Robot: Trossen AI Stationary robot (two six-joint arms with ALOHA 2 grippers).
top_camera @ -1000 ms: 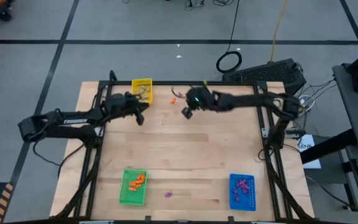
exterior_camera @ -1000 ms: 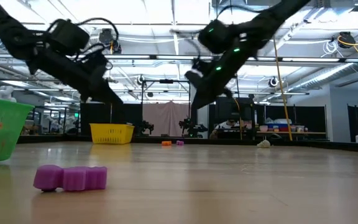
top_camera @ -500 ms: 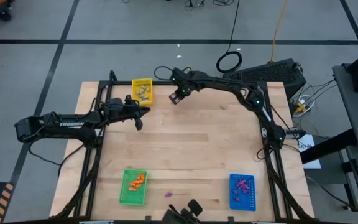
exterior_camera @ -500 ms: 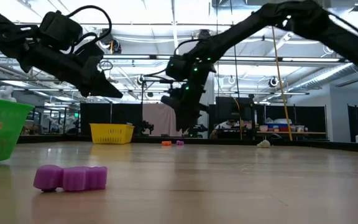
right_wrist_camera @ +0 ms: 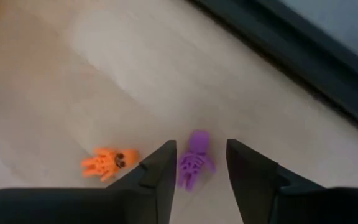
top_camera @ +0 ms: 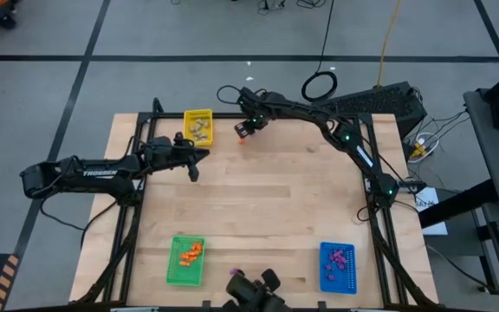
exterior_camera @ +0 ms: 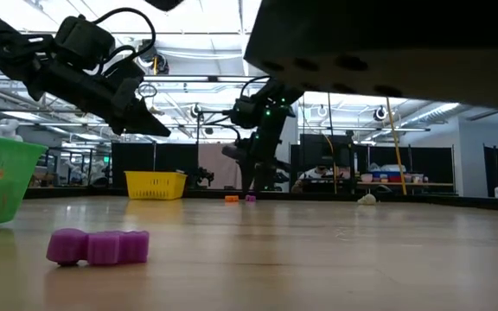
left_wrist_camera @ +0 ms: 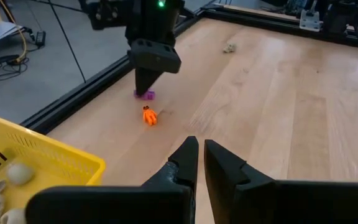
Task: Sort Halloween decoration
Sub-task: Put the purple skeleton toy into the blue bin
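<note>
At the upper middle of the overhead picture, the right gripper point(right_wrist_camera: 197, 171) hangs with fingers parted around a purple trinket point(right_wrist_camera: 194, 159), presumably lining up a grab; an orange trinket point(right_wrist_camera: 107, 162) lies beside it. The left gripper point(left_wrist_camera: 201, 163) waits nearly closed, near the yellow tray point(top_camera: 198, 127).

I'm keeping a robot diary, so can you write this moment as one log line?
right gripper: open, jaws straddling purple trinket near table's far edge | orange trinket: beside it | left gripper: nearly shut, empty, by yellow tray
</note>
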